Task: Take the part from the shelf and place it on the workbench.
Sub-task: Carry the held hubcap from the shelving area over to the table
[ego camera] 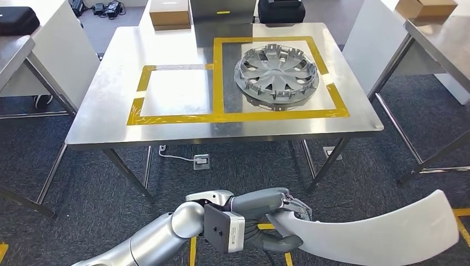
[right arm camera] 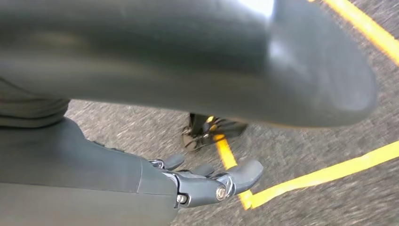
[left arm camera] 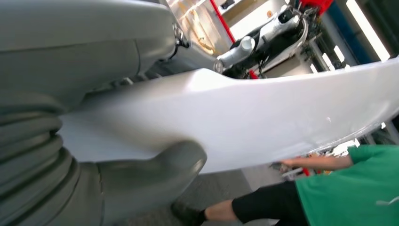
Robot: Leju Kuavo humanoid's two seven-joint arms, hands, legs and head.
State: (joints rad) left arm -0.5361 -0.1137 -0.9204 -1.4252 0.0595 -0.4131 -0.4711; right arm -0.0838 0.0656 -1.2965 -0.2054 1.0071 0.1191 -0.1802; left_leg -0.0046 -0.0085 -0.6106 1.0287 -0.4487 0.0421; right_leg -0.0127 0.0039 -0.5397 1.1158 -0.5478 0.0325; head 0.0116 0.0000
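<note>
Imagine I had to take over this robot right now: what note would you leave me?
Left robot hand: grips one end of the long white curved part, held low over the carpet, short of the workbench.
Right robot hand: empty, fingers apart, hanging over the floor.
Workbench: a grey wheel cover lies in the larger yellow-taped area; the smaller one is free.
Done: part picked up. Left: set it on the workbench.

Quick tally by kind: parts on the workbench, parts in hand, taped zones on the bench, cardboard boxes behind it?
Wheel covers on the workbench: 1, the grey wheel cover
White curved panels held by the left hand: 1, the white panel
Yellow-taped zones: 2, the large zone and the small zone
Cardboard boxes: 2, and
Total: 6
</note>
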